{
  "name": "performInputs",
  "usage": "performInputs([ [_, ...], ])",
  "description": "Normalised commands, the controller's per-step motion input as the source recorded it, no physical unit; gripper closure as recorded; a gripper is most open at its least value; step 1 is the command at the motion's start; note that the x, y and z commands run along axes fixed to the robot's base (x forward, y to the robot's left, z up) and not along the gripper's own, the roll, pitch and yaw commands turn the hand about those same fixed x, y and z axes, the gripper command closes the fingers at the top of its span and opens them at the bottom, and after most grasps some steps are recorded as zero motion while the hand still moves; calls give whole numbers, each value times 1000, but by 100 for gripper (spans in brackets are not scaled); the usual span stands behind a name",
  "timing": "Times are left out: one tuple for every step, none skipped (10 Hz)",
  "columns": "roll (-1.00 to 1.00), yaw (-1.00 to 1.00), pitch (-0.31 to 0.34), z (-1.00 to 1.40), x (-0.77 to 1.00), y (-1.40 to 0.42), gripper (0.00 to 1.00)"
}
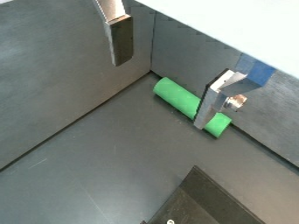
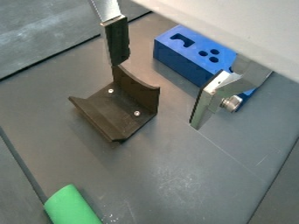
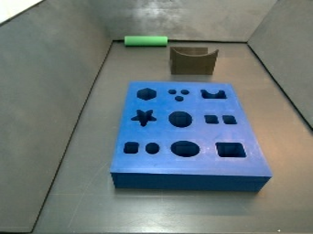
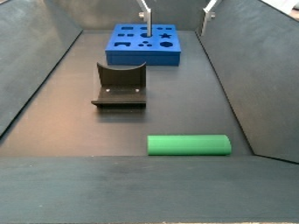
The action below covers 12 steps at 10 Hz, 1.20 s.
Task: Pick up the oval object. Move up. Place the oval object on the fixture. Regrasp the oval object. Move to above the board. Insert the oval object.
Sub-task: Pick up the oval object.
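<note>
The oval object [image 4: 190, 145] is lying flat on the dark floor [image 4: 176, 96], close to a wall and apart from the fixture [image 4: 121, 85], whose notch is sitting empty. The board [image 3: 184, 132] is showing unfilled holes. The pincer [image 2: 158, 79] is hanging wide apart above the floor, gripping nothing.

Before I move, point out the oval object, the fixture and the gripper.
oval object [image 4: 188, 145]: side view, middle of the green rod.
fixture [image 3: 192, 61]: side view, its front wall.
gripper [image 2: 158, 79]: wrist view, midway between the open fingertips, above the floor.
</note>
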Motion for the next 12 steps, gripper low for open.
performInputs([
  [0,-126,67,46,0,0,0],
  [0,-897,79,0,-171,0,0],
  [0,-911,46,-100,-151,0,0],
  [0,-846,0,-63,-117,69,0],
  [0,-523,-50,-171,0,440,0],
  [-43,-334,-41,-249,0,600,0],
  [-93,-234,-74,-289,183,683,0],
  [-84,-417,-63,-363,11,477,0],
  [0,-897,-94,-291,197,120,0],
  [0,-923,-69,-311,186,103,0],
  [0,-914,-103,-191,177,109,0],
  [0,-897,-126,-134,189,123,0],
])
